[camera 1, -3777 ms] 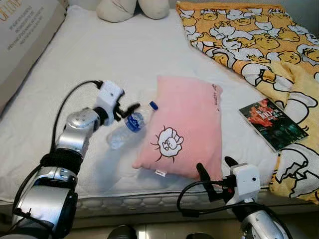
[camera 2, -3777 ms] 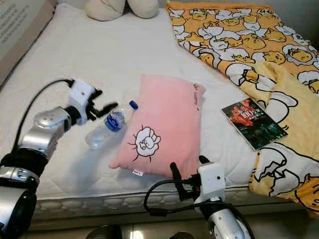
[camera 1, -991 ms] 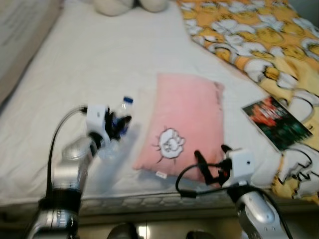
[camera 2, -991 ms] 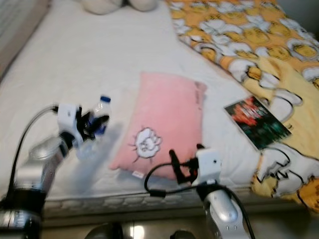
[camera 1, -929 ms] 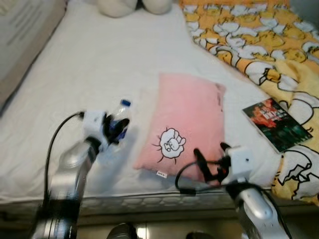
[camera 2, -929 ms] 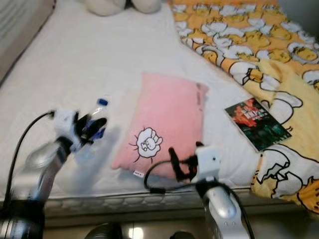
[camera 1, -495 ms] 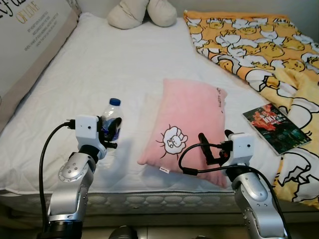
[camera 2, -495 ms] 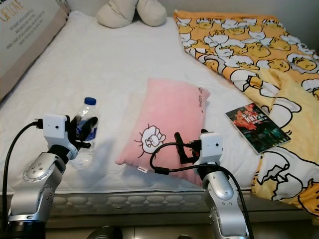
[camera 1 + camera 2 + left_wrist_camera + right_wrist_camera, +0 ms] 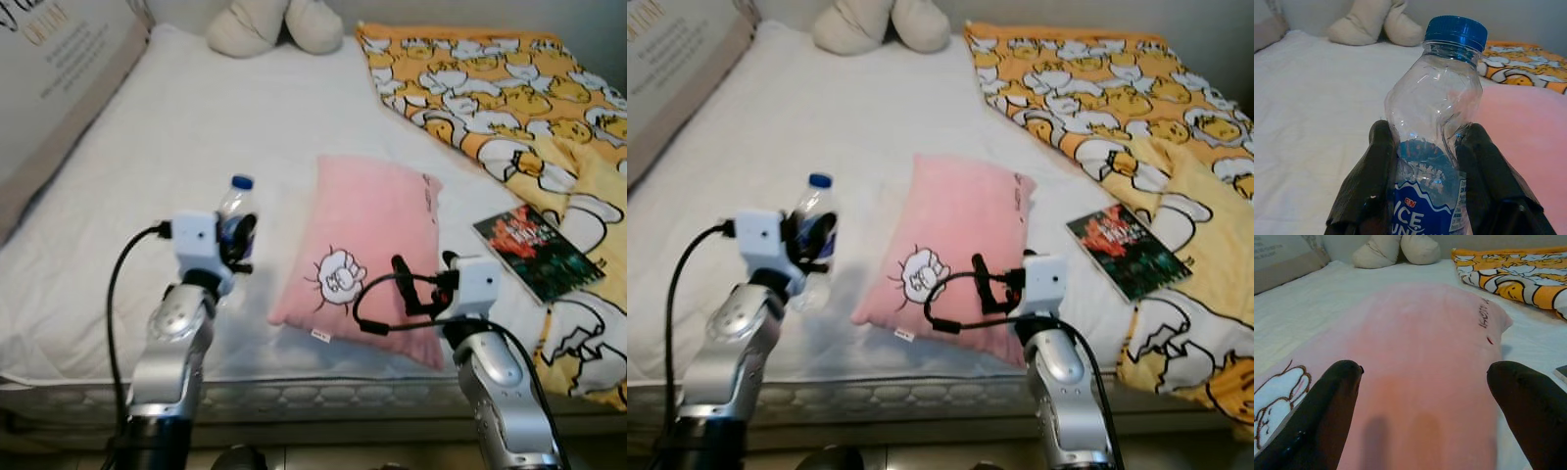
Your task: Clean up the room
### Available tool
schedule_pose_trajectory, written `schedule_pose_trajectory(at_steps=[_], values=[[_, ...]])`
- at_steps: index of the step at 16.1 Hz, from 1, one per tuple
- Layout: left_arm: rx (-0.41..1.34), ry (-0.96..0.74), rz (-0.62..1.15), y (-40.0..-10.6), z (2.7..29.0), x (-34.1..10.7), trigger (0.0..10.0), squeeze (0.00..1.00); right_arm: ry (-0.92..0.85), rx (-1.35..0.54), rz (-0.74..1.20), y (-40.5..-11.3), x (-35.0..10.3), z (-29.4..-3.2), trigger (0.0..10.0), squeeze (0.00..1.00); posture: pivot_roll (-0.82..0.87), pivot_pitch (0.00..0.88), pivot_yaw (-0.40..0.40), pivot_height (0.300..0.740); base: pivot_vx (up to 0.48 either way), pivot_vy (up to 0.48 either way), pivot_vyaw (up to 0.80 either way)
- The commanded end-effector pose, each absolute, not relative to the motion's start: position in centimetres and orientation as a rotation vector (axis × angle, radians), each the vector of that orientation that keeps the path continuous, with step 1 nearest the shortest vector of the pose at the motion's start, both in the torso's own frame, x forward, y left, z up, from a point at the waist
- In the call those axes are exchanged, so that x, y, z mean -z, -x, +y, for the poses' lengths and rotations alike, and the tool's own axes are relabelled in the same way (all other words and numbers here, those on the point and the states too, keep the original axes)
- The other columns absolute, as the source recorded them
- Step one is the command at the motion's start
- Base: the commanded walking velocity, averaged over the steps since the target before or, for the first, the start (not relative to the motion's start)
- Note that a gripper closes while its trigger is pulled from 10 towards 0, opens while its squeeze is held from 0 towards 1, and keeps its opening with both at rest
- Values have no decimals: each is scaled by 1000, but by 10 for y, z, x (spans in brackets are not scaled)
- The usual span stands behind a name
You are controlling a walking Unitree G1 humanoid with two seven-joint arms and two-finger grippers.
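Lifted off the bed now, our left hand point(image 9: 1425, 196) clamps the bottle point(image 9: 1436, 132) upright; right hand point(image 9: 1422, 401) spread wide; we keep it steady.

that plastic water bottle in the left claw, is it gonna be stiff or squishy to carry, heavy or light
Probably squishy: the water bottle has thin clear walls that look dented where the left claw pinches it. Likely light too, since the upper part looks empty, though the label hides any water lower down. The smooth plastic could slip, so a firm hold just above the label seems sensible.
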State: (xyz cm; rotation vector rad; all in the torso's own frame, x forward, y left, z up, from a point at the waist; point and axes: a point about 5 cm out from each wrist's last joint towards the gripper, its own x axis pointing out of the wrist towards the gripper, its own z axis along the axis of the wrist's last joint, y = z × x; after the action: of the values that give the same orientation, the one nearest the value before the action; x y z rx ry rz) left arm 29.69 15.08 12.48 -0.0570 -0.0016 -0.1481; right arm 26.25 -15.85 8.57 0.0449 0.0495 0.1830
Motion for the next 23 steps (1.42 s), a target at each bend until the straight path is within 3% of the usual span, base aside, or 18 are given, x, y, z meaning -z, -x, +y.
schedule_pose_trajectory(at_steps=[1, 13, 16, 23], values=[[138, 51, -4, -297, 150, -124, 10000, 0, -65, -169, 69, -263, -82, -164, 10000, 0, -84, 0, 14, 740, -319, 0, 0], [147, 1, -12, -299, 144, -121, 10000, 0, -70, -198, 95, -261, -75, -158, 10000, 0, -82, 0, 9, 740, -322, 0, 0], [175, -15, -23, -298, 140, -122, 10000, 0, -67, -196, 99, -260, -74, -158, 10000, 0, -84, 0, 12, 740, 0, 0, 248], [176, -9, 2, -293, 137, -114, 10000, 0, -49, -186, 114, -257, -71, -161, 10000, 0, -92, 0, 17, 740, 0, -458, 686]])
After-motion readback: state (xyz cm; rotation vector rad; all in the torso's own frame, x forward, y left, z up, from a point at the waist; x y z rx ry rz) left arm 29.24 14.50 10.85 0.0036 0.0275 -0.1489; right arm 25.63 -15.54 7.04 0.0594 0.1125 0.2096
